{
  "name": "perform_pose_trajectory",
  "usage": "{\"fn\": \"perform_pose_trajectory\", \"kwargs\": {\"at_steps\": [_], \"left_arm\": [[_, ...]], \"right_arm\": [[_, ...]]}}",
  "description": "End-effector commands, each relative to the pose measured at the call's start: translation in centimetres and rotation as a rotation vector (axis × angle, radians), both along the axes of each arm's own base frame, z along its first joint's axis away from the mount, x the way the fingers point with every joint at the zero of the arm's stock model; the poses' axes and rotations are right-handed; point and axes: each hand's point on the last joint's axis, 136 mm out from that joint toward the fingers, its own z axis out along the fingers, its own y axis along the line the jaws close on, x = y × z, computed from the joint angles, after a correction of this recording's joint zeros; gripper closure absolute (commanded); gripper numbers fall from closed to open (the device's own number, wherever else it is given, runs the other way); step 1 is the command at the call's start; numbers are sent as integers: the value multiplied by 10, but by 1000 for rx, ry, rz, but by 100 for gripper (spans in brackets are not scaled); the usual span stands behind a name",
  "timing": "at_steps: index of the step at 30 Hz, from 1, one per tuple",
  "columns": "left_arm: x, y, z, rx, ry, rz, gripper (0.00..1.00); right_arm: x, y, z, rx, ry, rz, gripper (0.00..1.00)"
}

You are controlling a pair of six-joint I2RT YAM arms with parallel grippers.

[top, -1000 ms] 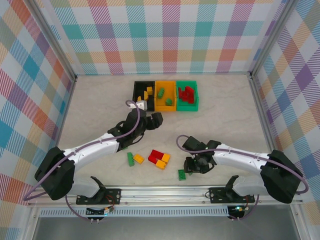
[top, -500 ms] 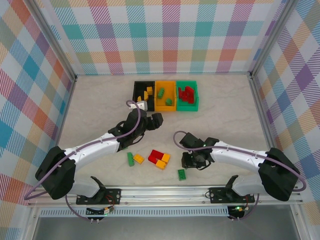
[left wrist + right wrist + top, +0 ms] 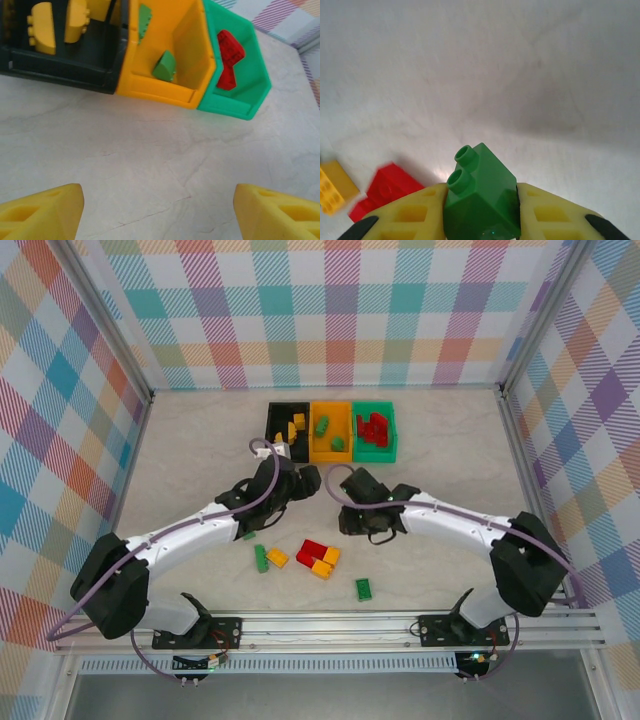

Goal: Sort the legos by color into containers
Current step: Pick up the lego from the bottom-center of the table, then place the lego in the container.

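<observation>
My right gripper (image 3: 481, 210) is shut on a green lego (image 3: 481, 195), studs pointing up and left, held above the table. From above, that gripper (image 3: 352, 519) hangs mid-table, just right of the left gripper (image 3: 301, 483). The left gripper (image 3: 157, 215) is open and holds nothing, facing the containers: a black bin (image 3: 65, 67) with yellow legos (image 3: 42, 27), an orange bin (image 3: 160, 91) with two green legos (image 3: 164, 66), and a green bin (image 3: 235, 102) with red legos (image 3: 229, 55). Loose legos lie in front: red (image 3: 313, 551), yellow (image 3: 277, 557) and green (image 3: 261, 558).
The three bins (image 3: 331, 432) stand in a row at the back centre. Another green lego (image 3: 364, 589) lies near the front rail, and a yellow one (image 3: 323, 564) sits beside the red. The right wrist view has a red lego (image 3: 387, 187) and a yellow one (image 3: 335, 186) at lower left.
The right gripper has closed on the green lego and carried it left and away from the front edge, toward the table's middle. The left gripper has stayed open and barely shifted.
</observation>
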Motion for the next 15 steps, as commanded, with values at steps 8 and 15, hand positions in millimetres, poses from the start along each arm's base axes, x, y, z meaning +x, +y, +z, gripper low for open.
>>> {"fn": "perform_pose_trajectory", "kwargs": {"at_steps": [8, 15], "left_arm": [[-9, 31, 13, 0, 22, 96, 21], [-15, 36, 21, -6, 17, 94, 21]], "right_arm": [[114, 16, 42, 103, -118, -19, 71], [194, 29, 61, 107, -175, -45, 70]]}}
